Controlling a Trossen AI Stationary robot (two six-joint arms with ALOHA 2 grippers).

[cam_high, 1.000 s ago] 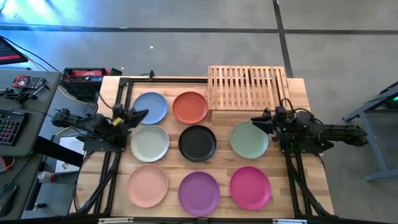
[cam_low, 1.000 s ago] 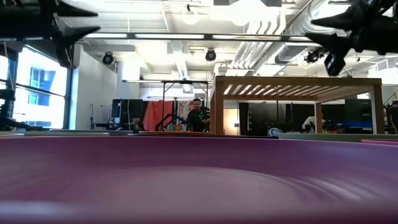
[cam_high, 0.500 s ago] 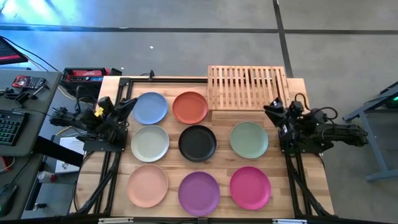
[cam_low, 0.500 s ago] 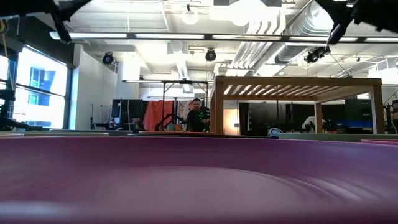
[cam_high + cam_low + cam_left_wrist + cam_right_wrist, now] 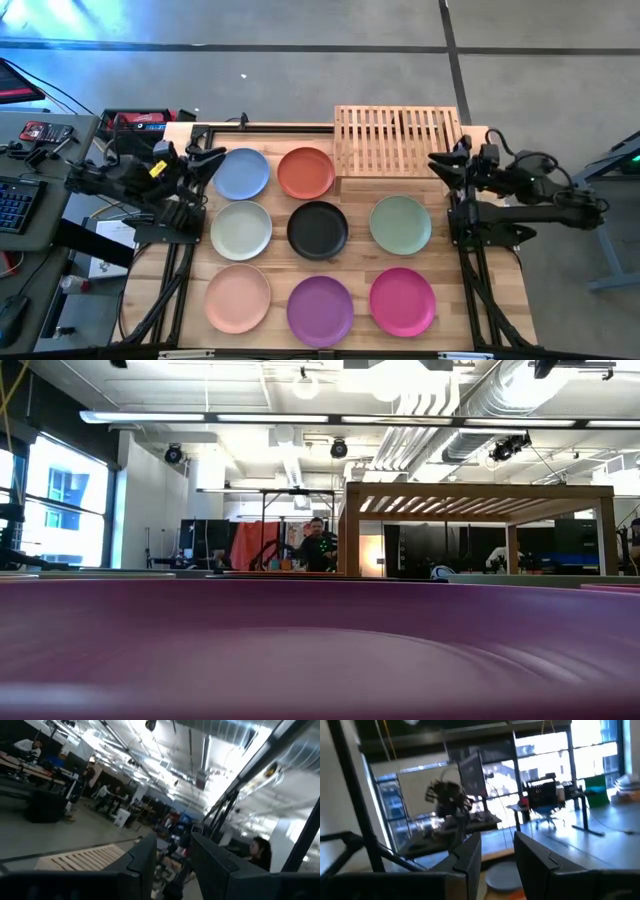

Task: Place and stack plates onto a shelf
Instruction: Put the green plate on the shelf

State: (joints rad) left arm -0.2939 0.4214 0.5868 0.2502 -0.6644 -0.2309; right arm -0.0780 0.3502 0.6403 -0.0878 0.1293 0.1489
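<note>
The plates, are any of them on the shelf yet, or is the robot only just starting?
Only just starting. The shelf holds nothing, so nothing is done. All eight plates, from the blue plate to the pink plate, lie flat on the table, none stacked. Nothing is in hand: the left gripper and right gripper hover with empty jaws open. Every plate is left to move.
</note>
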